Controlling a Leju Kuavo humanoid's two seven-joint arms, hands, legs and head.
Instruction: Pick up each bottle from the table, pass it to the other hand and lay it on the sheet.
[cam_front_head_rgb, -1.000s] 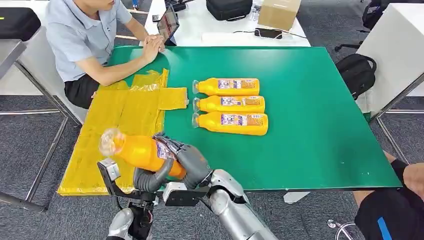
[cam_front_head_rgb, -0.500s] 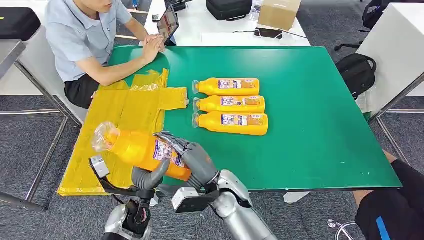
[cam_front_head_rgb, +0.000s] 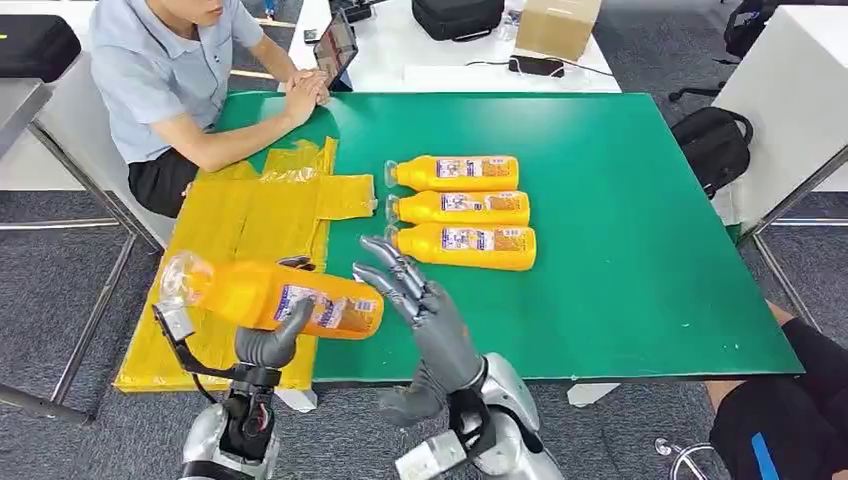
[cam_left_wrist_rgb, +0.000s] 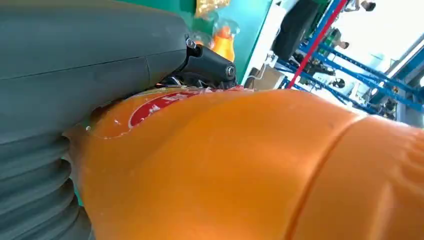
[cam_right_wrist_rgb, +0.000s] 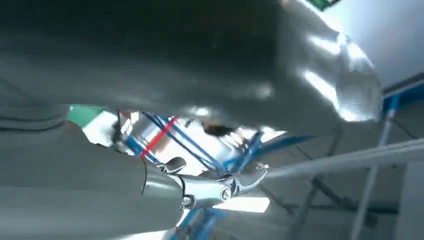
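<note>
Three bottles (cam_front_head_rgb: 462, 208) are waiting on the tabletop (cam_front_head_rgb: 640, 250); my left hand (cam_front_head_rgb: 268, 345) is gripping a fourth bottle (cam_front_head_rgb: 270, 297) above the sheet (cam_front_head_rgb: 250, 225), right hand (cam_front_head_rgb: 415, 300) spread empty.

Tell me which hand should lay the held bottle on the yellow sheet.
Left. The left hand already grips the bottle above the yellow sheet, while the right hand is open and apart from it.

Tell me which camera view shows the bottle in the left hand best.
The head view: the held bottle shows whole, lying sideways in the left hand above the yellow sheet. The left wrist view shows just a close orange stretch of it with some label. The right wrist view gives nothing recognisable of it.
</note>
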